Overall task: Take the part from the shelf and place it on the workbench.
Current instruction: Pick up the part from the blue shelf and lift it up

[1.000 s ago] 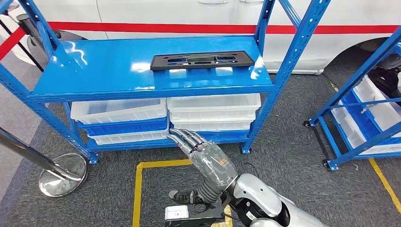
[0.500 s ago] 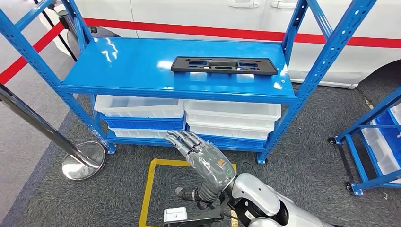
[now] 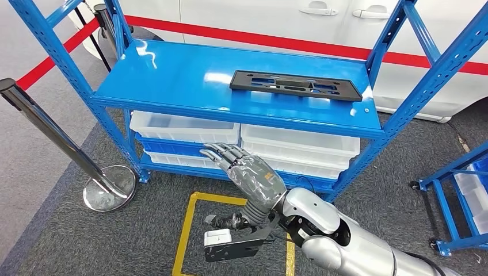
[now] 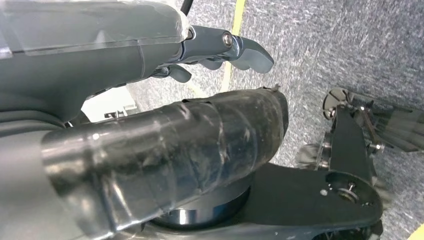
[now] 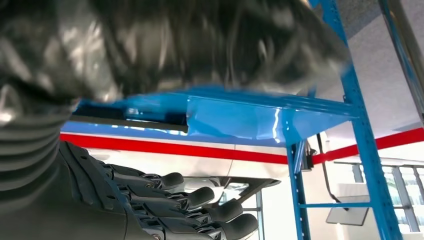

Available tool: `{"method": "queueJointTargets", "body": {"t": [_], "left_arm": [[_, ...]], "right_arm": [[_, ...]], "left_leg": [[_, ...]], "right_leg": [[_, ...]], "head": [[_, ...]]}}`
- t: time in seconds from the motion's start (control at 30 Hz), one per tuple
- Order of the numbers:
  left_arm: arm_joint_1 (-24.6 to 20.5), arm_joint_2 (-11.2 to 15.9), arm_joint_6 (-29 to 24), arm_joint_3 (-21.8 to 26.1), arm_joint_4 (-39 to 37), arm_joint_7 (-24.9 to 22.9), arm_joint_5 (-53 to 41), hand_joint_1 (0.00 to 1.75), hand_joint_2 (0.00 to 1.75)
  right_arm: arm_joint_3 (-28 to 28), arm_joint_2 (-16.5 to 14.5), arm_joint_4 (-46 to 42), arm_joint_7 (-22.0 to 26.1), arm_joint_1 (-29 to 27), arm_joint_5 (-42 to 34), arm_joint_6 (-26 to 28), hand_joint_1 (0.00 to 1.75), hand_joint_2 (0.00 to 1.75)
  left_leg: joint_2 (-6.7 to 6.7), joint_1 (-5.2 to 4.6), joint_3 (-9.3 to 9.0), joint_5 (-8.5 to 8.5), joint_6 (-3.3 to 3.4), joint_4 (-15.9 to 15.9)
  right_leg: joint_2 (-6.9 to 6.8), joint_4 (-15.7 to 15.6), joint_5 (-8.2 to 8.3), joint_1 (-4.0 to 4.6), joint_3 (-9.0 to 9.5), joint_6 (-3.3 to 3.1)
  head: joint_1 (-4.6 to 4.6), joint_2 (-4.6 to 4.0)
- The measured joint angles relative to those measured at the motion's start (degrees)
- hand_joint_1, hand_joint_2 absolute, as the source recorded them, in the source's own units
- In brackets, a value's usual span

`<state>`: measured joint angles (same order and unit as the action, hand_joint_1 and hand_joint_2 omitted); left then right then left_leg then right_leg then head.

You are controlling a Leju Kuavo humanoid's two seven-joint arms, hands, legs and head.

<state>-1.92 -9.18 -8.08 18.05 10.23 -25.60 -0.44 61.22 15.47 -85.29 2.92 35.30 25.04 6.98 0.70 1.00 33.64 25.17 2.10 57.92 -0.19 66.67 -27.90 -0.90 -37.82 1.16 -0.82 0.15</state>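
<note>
The part (image 3: pixel 295 85), a flat black plate with long cutouts, lay on the top board of the blue shelf (image 3: pixel 172 77), toward its right end and about midway between the front and back edges, well apart from both hands. In the right wrist view only a dark sliver of it showed along the edge of the shelf's board (image 5: pixel 235 117), seen from above; the rest was hidden by the thumb's blurred cover.

The right hand (image 3: pixel 247 172) hung in front of the shelf's lower tier, fingers straight and a little apart, holding nothing; in its own wrist view the dark fingers (image 5: pixel 200 197) lay side by side, extended. The left hand (image 4: pixel 150 125) filled much of its wrist view, thumb and fingers loosely extended above the floor with nothing between them, though most of the fingers were hidden behind the thumb.

Under the top board sat white bins (image 3: pixel 299 146), partly covered by the right hand and cut by the shelf posts. A yellow floor marking (image 3: pixel 187 224) ran on grey carpet (image 3: pixel 103 241). A chrome stanchion (image 3: pixel 63 146) stood to the left. Behind the shelf was a white car (image 3: pixel 276 20) with a red barrier belt in front of it, cut off by the frame. A second blue rack (image 3: pixel 454 190) showed at the right edge.
</note>
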Motion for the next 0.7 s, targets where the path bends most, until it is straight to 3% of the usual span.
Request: {"method": "queueJointTargets", "body": {"t": [0.07,0.13,0.23,0.3,0.37,0.4,0.43,0.47,0.53,0.57,0.6,0.7], "left_arm": [[-0.04,0.00,0.19,-0.01,0.00,0.08,-0.10,0.00,0.00],[-0.04,0.00,0.30,-0.02,0.00,0.12,-0.11,0.00,0.00],[-0.02,0.01,0.37,-0.04,0.00,0.15,-0.13,0.00,0.00],[-0.03,0.02,0.37,-0.04,0.00,0.20,-0.14,0.00,0.00],[0.02,0.02,0.37,-0.04,0.00,0.23,-0.15,0.00,0.00],[0.07,0.02,0.37,-0.04,0.00,0.25,-0.15,0.00,0.00],[0.13,0.02,0.37,-0.04,0.00,0.25,-0.15,0.00,0.00],[0.18,0.03,0.37,-0.04,0.00,0.26,-0.16,0.00,0.00],[0.20,0.07,0.43,-0.05,-0.01,0.29,-0.17,0.00,0.00],[0.14,0.09,0.47,-0.07,-0.01,0.33,-0.19,0.00,0.00],[0.08,0.10,0.51,-0.10,-0.02,0.37,-0.20,0.00,0.00],[0.15,0.11,0.67,-0.22,-0.05,0.44,-0.25,0.00,0.00]], "right_arm": [[-0.14,0.12,0.28,-0.07,0.01,0.00,0.01,0.00,0.00],[-0.24,0.19,0.44,-0.15,-0.05,-0.01,0.02,0.00,0.00],[-0.54,0.35,0.56,-0.25,-0.15,0.00,0.08,0.00,0.00],[-0.69,0.36,0.60,-0.26,-0.19,-0.01,0.11,0.00,0.00],[-0.74,0.36,0.70,-0.26,-0.35,-0.01,0.12,0.00,0.00],[-0.74,0.36,0.76,-0.27,-0.45,-0.01,0.11,0.00,0.00],[-0.74,0.36,0.80,-0.27,-0.51,-0.01,0.11,0.00,0.00],[-0.75,0.36,0.83,-0.27,-0.55,-0.01,0.12,0.00,0.00],[-0.79,0.36,0.84,-0.28,-0.56,-0.01,0.13,0.00,0.00],[-0.81,0.37,0.84,-0.29,-0.58,-0.01,0.13,0.00,0.00],[-0.84,0.37,0.85,-0.31,-0.61,-0.01,0.13,0.00,0.00],[-1.12,0.38,0.86,-0.42,-0.74,-0.20,0.08,0.00,0.00]], "left_leg": [[0.29,-0.20,-0.09,0.48,-0.52,0.39],[0.39,-0.38,0.02,0.63,-1.12,0.45],[0.12,-0.32,0.29,1.56,-1.98,1.64],[-0.20,-0.24,2.79,4.23,-2.36,7.08],[-0.30,-0.21,6.99,7.00,-2.59,14.69],[-0.32,-0.20,8.41,7.13,-2.63,16.79],[-0.33,-0.20,8.78,6.05,-2.58,16.68],[-0.35,-0.21,7.93,3.94,-2.43,14.27],[-0.50,-0.41,4.41,-0.27,-1.87,6.38],[-0.59,-0.57,2.89,-1.14,-1.54,3.34],[-0.64,-0.74,2.02,-1.25,-1.26,1.54],[-0.51,-0.68,1.00,-0.54,-0.39,0.19]], "right_leg": [[0.14,-6.11,2.43,0.21,2.56,-0.46],[0.28,-7.47,2.17,0.49,3.16,-0.89],[0.31,-8.13,2.10,0.10,3.85,-1.97],[0.12,-8.47,1.85,-0.03,4.58,-2.69],[-0.02,-8.41,1.40,0.10,5.02,-2.99],[-0.03,-8.34,1.12,0.16,5.26,-3.00],[0.00,-8.25,0.80,0.19,5.56,-2.95],[0.03,-8.17,0.42,0.20,5.98,-2.85],[0.07,-8.09,-0.44,0.32,6.90,-2.46],[0.06,-8.10,-0.78,0.40,7.18,-2.18],[0.02,-8.21,-0.98,0.47,7.39,-1.88],[-0.07,-7.94,-0.95,0.56,7.73,-0.96]], "head": [[0.02,0.00],[0.05,0.00],[0.13,0.00],[0.22,0.00],[0.26,0.00],[0.27,0.00],[0.27,0.00],[0.28,0.00],[0.26,0.00],[0.26,0.00],[0.25,0.00],[0.25,0.01]]}}
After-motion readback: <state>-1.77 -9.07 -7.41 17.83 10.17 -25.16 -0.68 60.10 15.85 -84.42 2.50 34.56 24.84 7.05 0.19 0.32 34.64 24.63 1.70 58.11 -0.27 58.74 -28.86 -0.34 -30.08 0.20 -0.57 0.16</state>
